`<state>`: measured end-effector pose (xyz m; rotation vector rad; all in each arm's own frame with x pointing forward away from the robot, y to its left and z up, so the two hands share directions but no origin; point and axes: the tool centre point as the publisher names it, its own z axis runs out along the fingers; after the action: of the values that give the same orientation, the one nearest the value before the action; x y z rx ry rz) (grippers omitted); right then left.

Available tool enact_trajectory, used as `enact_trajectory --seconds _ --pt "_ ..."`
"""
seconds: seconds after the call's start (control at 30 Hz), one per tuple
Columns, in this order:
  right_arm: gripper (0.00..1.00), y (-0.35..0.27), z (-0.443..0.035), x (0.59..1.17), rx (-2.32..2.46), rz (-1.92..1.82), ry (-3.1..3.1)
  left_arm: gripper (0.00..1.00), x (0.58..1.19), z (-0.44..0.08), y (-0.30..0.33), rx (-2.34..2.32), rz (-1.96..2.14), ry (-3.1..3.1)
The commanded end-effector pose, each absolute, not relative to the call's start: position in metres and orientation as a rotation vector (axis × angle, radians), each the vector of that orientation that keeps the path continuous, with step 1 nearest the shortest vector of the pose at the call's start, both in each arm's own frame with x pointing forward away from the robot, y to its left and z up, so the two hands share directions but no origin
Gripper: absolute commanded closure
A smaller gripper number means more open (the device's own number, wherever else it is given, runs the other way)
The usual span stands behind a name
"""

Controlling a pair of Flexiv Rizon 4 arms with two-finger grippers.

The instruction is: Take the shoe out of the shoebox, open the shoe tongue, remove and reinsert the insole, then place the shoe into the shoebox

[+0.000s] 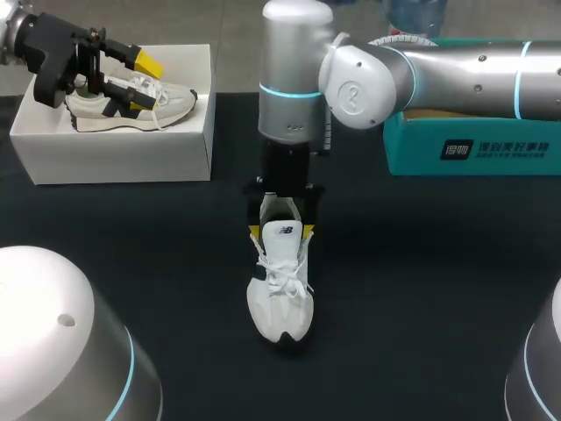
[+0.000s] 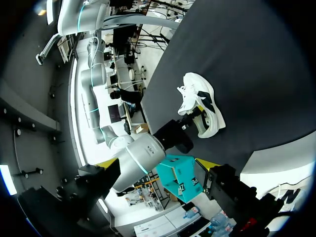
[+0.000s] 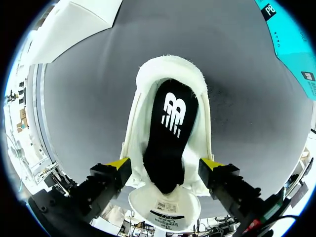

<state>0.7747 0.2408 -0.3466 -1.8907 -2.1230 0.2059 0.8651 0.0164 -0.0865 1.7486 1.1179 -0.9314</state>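
Note:
A white shoe [image 1: 280,289] lies in the middle of the black table, toe toward the front edge. My right gripper [image 1: 281,231] stands open over its heel end, one yellow tip on each side of the raised tongue. In the right wrist view the gripper [image 3: 165,165] straddles the shoe's opening; the black insole [image 3: 170,133] lies inside the shoe [image 3: 170,74], and the white tongue [image 3: 165,210] is folded back toward the gripper. My left gripper [image 1: 131,81] hangs open above a second white shoe [image 1: 153,105] in the white shoebox [image 1: 114,153] at the back left.
A teal box [image 1: 473,145] stands at the back right, behind the right arm. In the left wrist view the shoe [image 2: 202,106], the right arm [image 2: 143,155] and the teal box [image 2: 180,175] show ahead of the open left gripper [image 2: 154,168].

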Motion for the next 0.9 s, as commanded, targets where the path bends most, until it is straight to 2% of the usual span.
enact_trajectory --seconds 0.03,0.9 --pt "0.00 0.239 -0.349 0.771 -1.888 0.200 -2.118 0.00 0.865 -0.086 0.016 1.753 -0.929 1.119" --pt "0.00 0.247 -0.331 0.743 -1.912 0.218 -2.085 0.00 0.865 -0.086 0.016 1.753 -0.929 1.119"
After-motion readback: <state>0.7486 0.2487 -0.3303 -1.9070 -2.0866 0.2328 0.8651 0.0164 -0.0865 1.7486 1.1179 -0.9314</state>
